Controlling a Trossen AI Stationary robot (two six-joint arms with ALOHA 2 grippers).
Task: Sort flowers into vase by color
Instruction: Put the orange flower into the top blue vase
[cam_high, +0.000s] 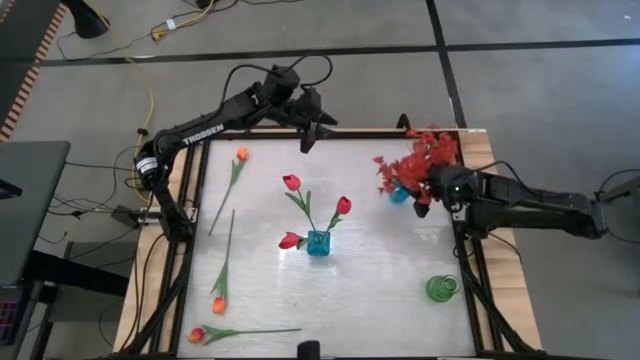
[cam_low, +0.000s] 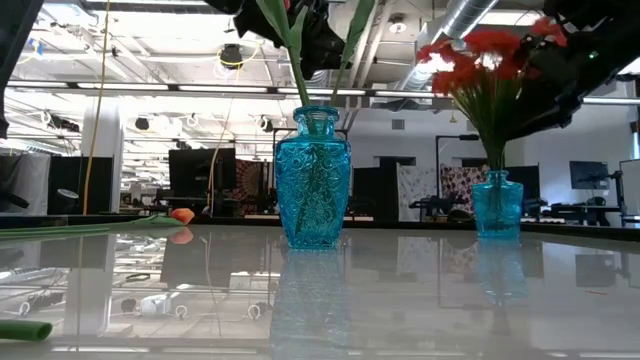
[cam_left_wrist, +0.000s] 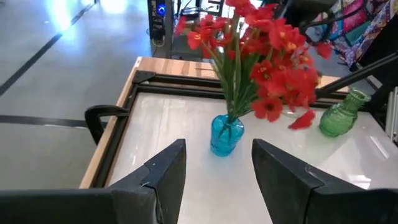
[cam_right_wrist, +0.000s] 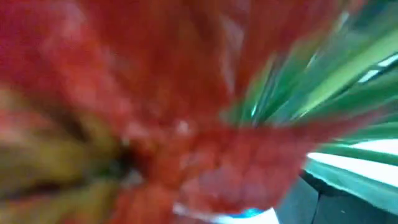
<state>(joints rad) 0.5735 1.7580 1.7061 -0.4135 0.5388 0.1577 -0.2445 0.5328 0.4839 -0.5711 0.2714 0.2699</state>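
A blue glass vase (cam_high: 318, 243) (cam_low: 313, 180) stands mid-table with three red tulips (cam_high: 291, 182) in it. A smaller blue vase (cam_high: 400, 194) (cam_left_wrist: 225, 134) near the far right corner holds a bushy red spray (cam_high: 422, 155) (cam_left_wrist: 264, 56). Three orange tulips (cam_high: 241, 154) (cam_high: 218, 303) (cam_high: 196, 335) lie flat on the table's left and near side. My left gripper (cam_high: 310, 138) (cam_left_wrist: 217, 168) hovers open over the far edge, facing the red spray. My right gripper (cam_high: 428, 192) is right beside the spray; blossoms and stems fill its wrist view.
A green glass vase (cam_high: 441, 288) (cam_left_wrist: 345, 112) stands near the table's right edge, toward the near side. The table has a dark raised frame (cam_high: 330, 133) around a glossy white top. Cables lie on the floor beyond the far edge.
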